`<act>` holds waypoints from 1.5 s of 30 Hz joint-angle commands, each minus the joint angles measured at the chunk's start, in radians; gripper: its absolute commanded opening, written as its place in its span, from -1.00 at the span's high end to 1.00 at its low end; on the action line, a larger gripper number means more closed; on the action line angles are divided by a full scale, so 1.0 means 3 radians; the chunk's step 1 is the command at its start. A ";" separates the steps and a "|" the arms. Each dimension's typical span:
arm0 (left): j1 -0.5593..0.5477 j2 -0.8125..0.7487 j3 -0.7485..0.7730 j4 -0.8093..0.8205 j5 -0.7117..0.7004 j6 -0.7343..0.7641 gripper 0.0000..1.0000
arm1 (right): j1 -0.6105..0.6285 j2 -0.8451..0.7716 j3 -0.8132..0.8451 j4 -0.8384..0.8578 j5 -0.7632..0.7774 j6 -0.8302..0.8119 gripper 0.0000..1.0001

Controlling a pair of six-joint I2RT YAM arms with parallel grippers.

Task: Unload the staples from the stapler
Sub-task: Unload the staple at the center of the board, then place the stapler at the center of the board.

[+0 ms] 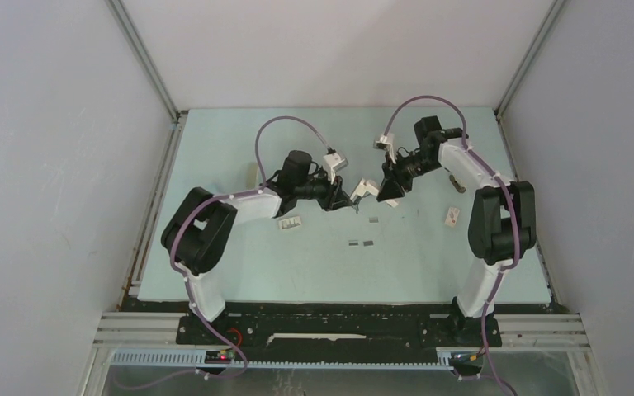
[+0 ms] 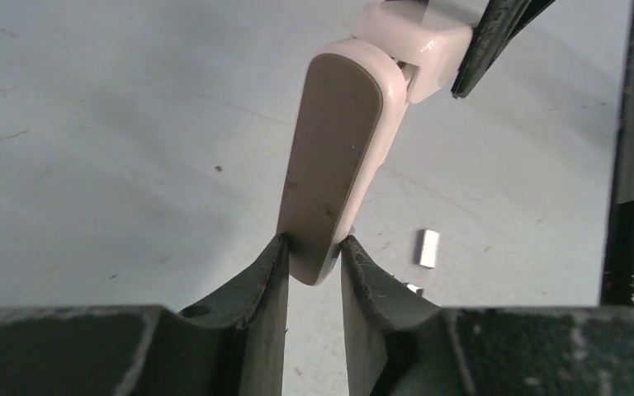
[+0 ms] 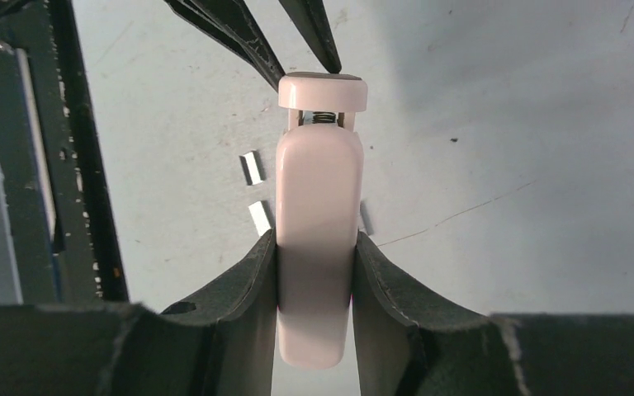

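The pale pink stapler (image 1: 369, 190) is held off the table between both grippers, hinged open. My left gripper (image 2: 314, 256) is shut on the end of its grey-faced arm (image 2: 334, 165). My right gripper (image 3: 315, 247) is shut on its smooth pink arm (image 3: 318, 206); the hinge spring shows at the far end. Small grey staples lie on the table below: two strips (image 2: 428, 247) in the left wrist view, one of them partly hidden by a finger, two strips (image 3: 251, 168) (image 3: 259, 216) left of the stapler and one (image 3: 366, 216) right of it in the right wrist view. From above, staples (image 1: 361, 242) lie in front of the grippers (image 1: 348, 200) (image 1: 390, 186).
A small white box (image 1: 290, 222) lies on the table by the left arm's forearm. Another small white object (image 1: 451, 216) lies near the right arm, with a dark one (image 1: 457, 183) behind it. White walls enclose the pale green table (image 1: 215, 272).
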 commanded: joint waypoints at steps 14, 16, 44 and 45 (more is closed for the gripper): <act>0.0143 -0.0384 0.0001 -0.0665 -0.0906 0.0736 1.00 | 0.0178 -0.0294 -0.0494 0.0777 0.0335 0.0018 1.00; 0.0141 -0.0406 -0.0031 -0.0670 -0.0932 0.0747 1.00 | 0.0251 -0.0349 -0.0600 0.0902 0.0414 0.0030 1.00; 0.0150 -0.2768 -0.1647 0.0289 -0.2141 -0.1010 -0.36 | 0.0190 -0.0833 -0.0860 0.0946 0.0272 0.1085 1.00; 0.0153 -0.2910 -0.1717 0.0269 -0.2199 -0.1073 -0.49 | 0.0166 -0.0876 -0.0903 0.0955 0.0276 0.1124 1.00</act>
